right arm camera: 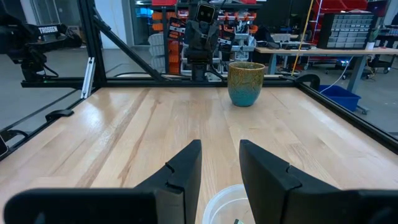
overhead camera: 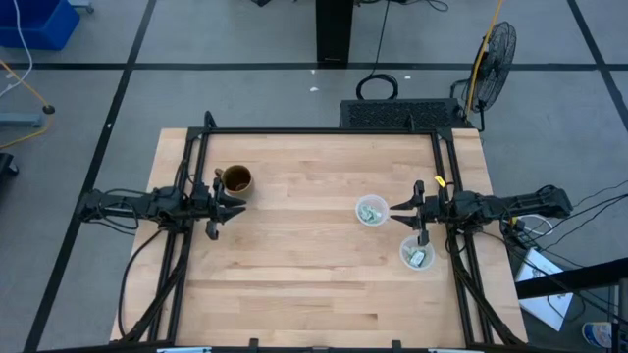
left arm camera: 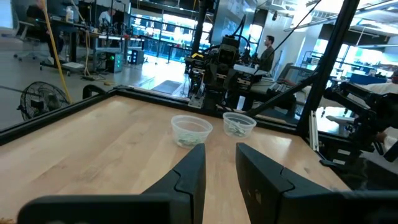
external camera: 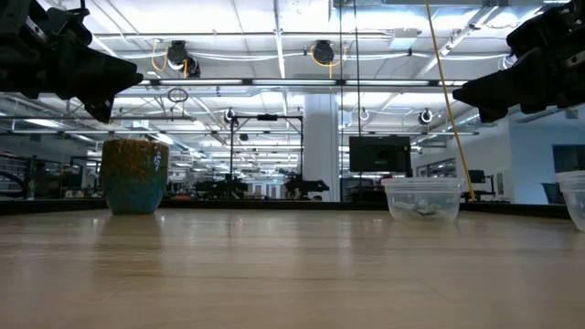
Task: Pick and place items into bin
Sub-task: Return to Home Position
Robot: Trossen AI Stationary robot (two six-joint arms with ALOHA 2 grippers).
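Note:
Pale green and white packets lie inside two small clear tubs: one (overhead camera: pixel 370 211) near the table's middle right, the other (overhead camera: pixel 416 256) closer to the near right edge. I see no loose packets on the wood. My right gripper (overhead camera: pixel 395 209) hovers open just right of the first tub, whose rim (right arm camera: pixel 225 202) shows below its fingers. My left gripper (overhead camera: pixel 238 203) hangs open above the table's left side, just near of the brown-and-teal mug (overhead camera: pixel 236 179). The left wrist view shows both tubs (left arm camera: pixel 191 129) (left arm camera: pixel 239 123) far ahead of the left gripper (left arm camera: pixel 219 152).
The mug (external camera: pixel 134 174) stands upright on the left part of the table, and it also shows in the right wrist view (right arm camera: pixel 246 83). A black frame rail (overhead camera: pixel 324 130) borders the tabletop. Bare wood (overhead camera: pixel 304 275) spans the middle and near side.

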